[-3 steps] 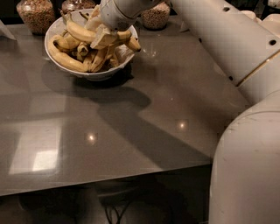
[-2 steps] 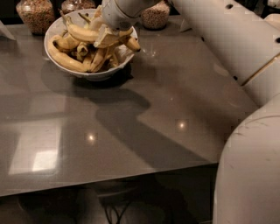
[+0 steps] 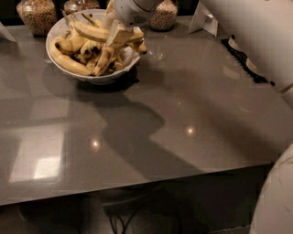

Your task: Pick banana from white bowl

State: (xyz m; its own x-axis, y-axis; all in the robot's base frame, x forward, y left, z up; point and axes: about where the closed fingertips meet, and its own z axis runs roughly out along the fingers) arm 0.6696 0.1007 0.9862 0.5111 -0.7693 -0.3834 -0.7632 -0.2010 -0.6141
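The white bowl (image 3: pixel 106 77) stands at the table's far left, heaped with several bananas. The banana (image 3: pixel 91 31), long and clean yellow, lies across the top of the heap, raised a little above the others, its right end reaching the bowl's right rim. My gripper (image 3: pixel 118 35) comes down from above over the right half of the bowl and is shut on the banana near its middle. One pale finger (image 3: pixel 120 33) shows in front of the banana. Shorter, brown-blotched bananas (image 3: pixel 68 61) lie beneath in the bowl.
Glass jars of grain stand behind the bowl (image 3: pixel 36 13) and at the back middle (image 3: pixel 164 17). A white folded card (image 3: pixel 203 20) and a dark mat (image 3: pixel 240 57) lie at the back right. My white arm fills the right edge. The table's front edge (image 3: pixel 137 185) runs across below.
The gripper has stayed over the bowl with the banana in it, and the banana has risen slightly off the heap. The arm at the right has shifted.
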